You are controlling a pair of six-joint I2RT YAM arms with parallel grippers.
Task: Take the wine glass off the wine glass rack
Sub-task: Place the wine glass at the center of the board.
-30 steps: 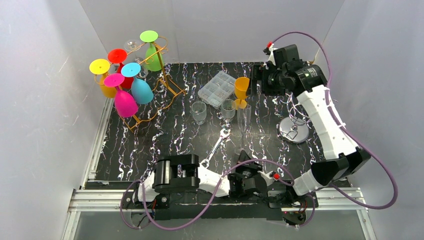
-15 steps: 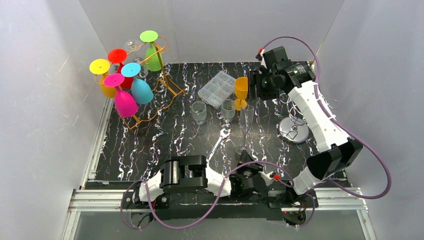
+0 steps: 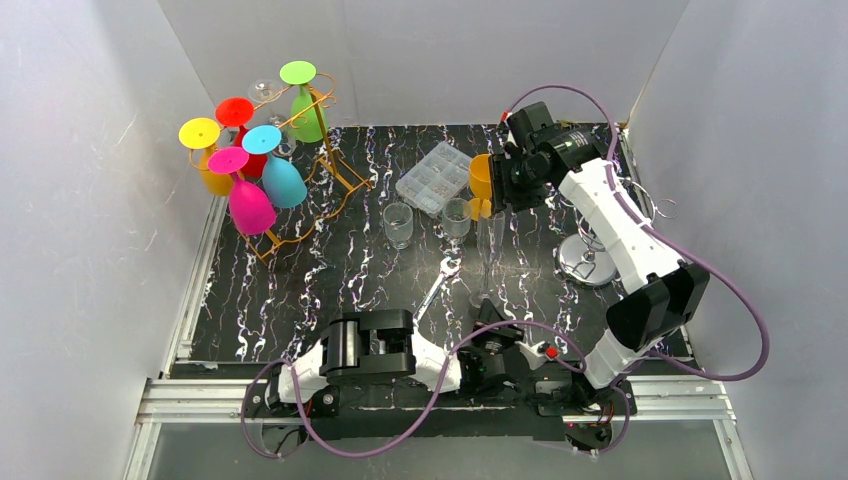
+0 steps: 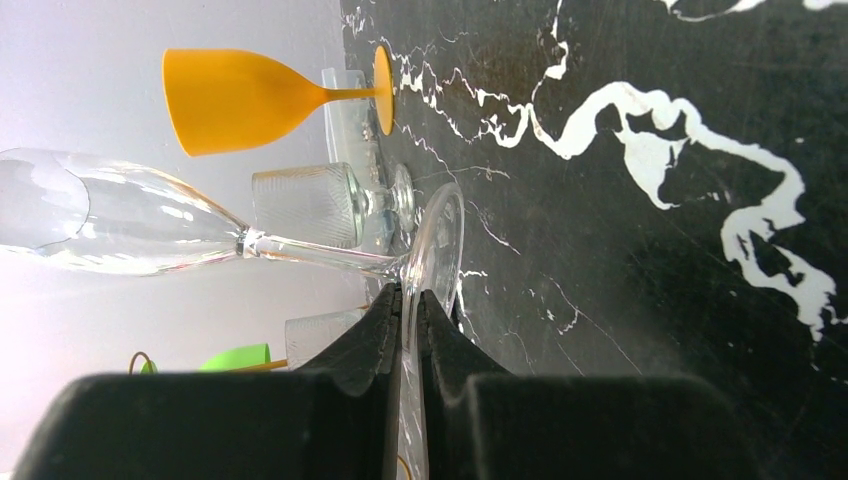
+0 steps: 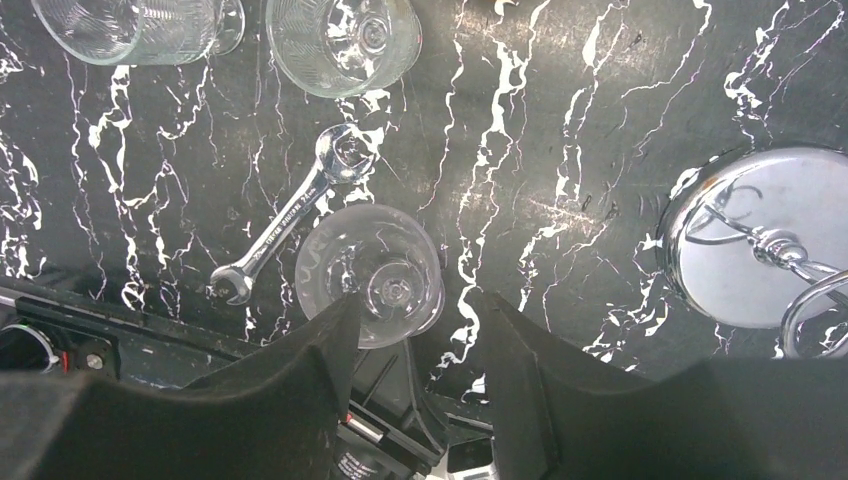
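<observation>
Top external: five coloured glasses (image 3: 250, 208) on rack (image 3: 341, 172); left hand (image 4: 405, 295) tight on flute (image 4: 150, 225), right hand (image 5: 412, 298) spread, empty.

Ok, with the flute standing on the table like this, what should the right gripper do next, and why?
The right gripper hangs partly open above the clear flute, whose rim shows between its fingers. The left gripper is shut on the flute's foot. So, probably: lower the right gripper straight down until its fingers straddle the bowl.
</observation>
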